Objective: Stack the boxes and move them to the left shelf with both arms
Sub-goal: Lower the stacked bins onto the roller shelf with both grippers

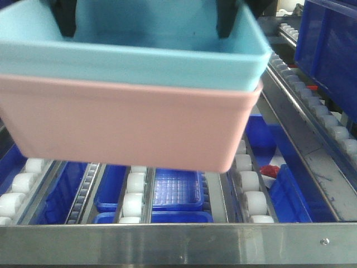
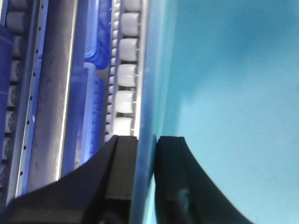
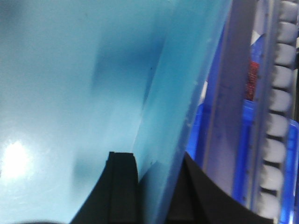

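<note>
The light blue bin (image 1: 134,56) sits nested inside the salmon pink bin (image 1: 128,125). Both hang in the air above the steel roller rack (image 1: 167,231), close to the front camera. My left gripper (image 2: 145,140) is shut on the blue bin's left wall (image 2: 149,93), one finger inside and one outside. My right gripper (image 3: 156,161) is shut on the blue bin's right wall (image 3: 177,93) in the same way. Black fingers (image 1: 230,17) show inside the bin at the top of the front view.
White rollers (image 1: 134,195) run between metal rails behind the steel front bar. Dark blue bins (image 1: 175,190) lie on a level below the rollers. A large dark blue bin (image 1: 329,50) stands at the upper right on another roller lane (image 1: 334,131). A small red part (image 1: 271,169) lies below.
</note>
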Robot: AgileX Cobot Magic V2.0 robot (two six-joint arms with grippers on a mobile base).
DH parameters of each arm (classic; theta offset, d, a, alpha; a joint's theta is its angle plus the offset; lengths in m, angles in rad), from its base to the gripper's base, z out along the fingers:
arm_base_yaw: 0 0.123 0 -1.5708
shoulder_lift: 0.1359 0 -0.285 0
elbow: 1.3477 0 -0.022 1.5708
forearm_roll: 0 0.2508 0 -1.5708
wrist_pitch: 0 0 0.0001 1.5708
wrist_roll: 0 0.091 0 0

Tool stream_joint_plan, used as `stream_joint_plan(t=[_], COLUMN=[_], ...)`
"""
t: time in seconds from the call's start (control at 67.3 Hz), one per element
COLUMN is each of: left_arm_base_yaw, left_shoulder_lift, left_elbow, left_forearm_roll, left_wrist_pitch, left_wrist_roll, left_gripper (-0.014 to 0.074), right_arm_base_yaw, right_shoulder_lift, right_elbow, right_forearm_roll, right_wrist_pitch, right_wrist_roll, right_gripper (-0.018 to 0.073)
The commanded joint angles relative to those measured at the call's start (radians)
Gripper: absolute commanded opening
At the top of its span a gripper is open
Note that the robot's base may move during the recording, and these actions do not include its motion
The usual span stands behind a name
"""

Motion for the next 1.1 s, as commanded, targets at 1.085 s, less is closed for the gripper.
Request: stream_joint_plan(t=[1.085], left_arm_base_yaw=[0.031], left_shoulder_lift=[0.189], left_elbow=[-0.044], left_forearm_roll=[-0.036], left_wrist_pitch=[-0.148], left_wrist_roll=[-0.029], left_gripper=[0.0074], right_arm_base_yaw=[0.011], right_shoulder_lift=[0.126], right_elbow=[-0.058], right_forearm_roll=[-0.03], right_wrist_pitch=[-0.255], right_wrist_roll=[-0.033], right_gripper=[0.0138])
